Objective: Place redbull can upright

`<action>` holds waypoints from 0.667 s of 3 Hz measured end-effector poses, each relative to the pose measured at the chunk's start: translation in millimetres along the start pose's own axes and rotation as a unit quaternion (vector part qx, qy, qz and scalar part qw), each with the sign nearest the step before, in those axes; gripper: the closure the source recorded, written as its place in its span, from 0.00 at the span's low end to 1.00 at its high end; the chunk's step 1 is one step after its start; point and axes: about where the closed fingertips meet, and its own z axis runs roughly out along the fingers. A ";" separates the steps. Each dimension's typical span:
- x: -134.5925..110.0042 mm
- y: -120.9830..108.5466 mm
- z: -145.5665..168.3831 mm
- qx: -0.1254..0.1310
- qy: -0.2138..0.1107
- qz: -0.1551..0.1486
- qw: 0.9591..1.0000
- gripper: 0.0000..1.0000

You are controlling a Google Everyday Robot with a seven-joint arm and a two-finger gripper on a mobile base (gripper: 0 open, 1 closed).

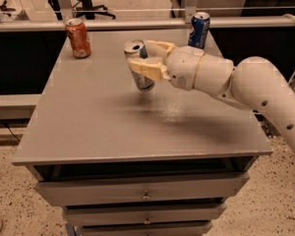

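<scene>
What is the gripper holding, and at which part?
The gripper, above the table, holds the redbull can by its upper body, just below the top.

No lettering can be read on the redbull can [142, 80], the orange can [78, 37] or the blue can [199, 30], which shows only a red-white logo. The gripper [140, 59] grips the redbull can over the table [88, 127].

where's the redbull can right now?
Camera view, mid-frame: the slim blue-and-silver redbull can is clamped in the gripper, slightly tilted over the grey table, rear centre, between the orange soda can back-left and the dark blue can back-right.
</scene>
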 end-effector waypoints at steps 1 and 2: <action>14.0 -0.2 -2.7 -0.006 -0.004 -0.010 1.000 0.82; 21.4 -3.7 -7.6 -0.008 -0.010 -0.001 1.000 0.59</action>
